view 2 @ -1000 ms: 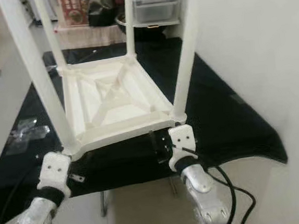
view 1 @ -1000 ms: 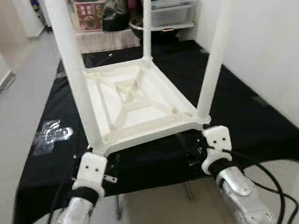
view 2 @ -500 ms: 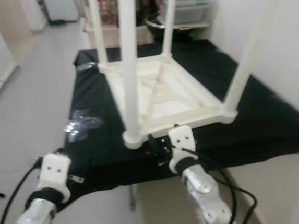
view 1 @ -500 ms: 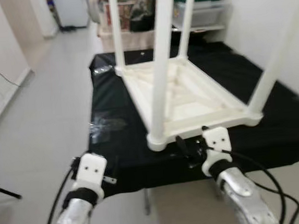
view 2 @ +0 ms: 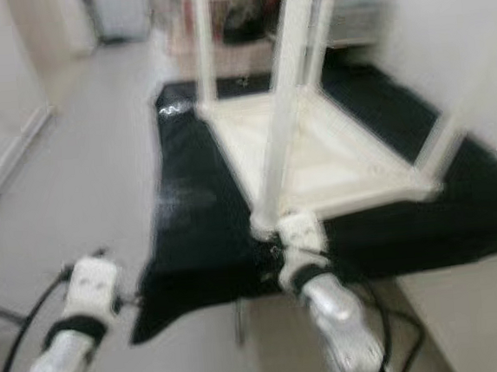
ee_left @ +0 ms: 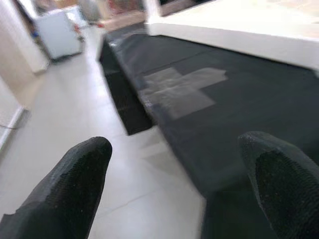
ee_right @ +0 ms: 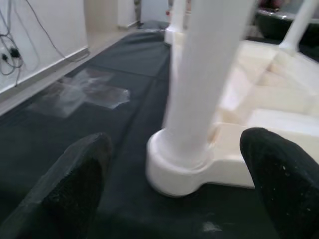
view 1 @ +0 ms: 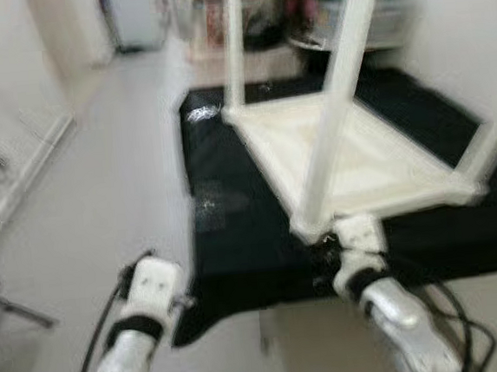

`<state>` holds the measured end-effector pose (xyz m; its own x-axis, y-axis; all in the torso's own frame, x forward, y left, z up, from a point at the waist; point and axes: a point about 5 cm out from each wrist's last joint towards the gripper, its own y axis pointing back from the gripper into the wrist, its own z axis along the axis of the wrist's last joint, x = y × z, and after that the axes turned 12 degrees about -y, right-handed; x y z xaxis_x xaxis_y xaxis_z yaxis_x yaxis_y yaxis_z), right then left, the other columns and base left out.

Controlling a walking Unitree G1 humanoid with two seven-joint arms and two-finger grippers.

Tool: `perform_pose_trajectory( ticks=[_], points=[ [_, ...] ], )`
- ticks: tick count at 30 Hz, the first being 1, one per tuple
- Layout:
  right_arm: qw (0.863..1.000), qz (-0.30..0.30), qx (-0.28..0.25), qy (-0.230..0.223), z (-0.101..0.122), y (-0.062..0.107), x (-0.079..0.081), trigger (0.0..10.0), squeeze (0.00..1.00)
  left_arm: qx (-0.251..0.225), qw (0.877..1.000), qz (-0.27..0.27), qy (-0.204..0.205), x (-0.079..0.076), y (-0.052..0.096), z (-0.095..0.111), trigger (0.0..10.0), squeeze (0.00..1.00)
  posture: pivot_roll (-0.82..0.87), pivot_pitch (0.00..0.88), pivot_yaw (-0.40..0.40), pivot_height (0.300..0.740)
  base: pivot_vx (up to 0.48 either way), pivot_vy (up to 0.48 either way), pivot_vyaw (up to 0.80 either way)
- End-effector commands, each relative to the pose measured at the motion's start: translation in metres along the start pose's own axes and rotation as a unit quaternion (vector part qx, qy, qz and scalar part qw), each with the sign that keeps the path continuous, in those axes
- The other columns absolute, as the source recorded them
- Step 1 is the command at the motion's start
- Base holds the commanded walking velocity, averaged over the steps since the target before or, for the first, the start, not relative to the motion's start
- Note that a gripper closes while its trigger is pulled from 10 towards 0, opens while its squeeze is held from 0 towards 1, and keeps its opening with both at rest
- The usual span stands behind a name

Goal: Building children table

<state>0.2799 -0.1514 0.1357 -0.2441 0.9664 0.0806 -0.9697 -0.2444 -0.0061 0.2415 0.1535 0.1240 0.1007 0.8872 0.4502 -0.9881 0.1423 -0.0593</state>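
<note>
The white children table (view 1: 359, 154) lies upside down, legs pointing up, on a desk (view 1: 236, 239) draped in black cloth, with a clear plastic sheet (ee_right: 79, 94) on the cloth at about 9 o'clock from it. The right claw (ee_right: 174, 164), fingers spread, is just short of the table's nearest corner leg (ee_right: 199, 89), at its 6 o'clock. The left claw (ee_left: 174, 184), also spread, hangs over the floor (view 1: 102, 199) off the desk's near-left corner.
</note>
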Motion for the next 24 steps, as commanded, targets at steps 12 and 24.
perform_pose_trajectory(
  ticks=[12,24],
  points=[
    [1.0,-0.016,0.01,-0.019,-0.003,0.0006,-0.0069,10.0,0.0,-0.008,1.0,-0.012,-0.007,-0.0039,0.0009,0.0023,10.0,0.0,-0.04,0.053,-0.033,0.74,0.0,0.0,0.0],
    [1.0,-0.013,0.013,-0.018,-0.0043,0.001,-0.0064,10.0,0.0,-0.008,1.0,-0.014,-0.004,-0.0052,0.0014,0.002,10.0,0.0,-0.04,0.046,-0.032,0.74,0.0,0.0,0.0]
  ],
)
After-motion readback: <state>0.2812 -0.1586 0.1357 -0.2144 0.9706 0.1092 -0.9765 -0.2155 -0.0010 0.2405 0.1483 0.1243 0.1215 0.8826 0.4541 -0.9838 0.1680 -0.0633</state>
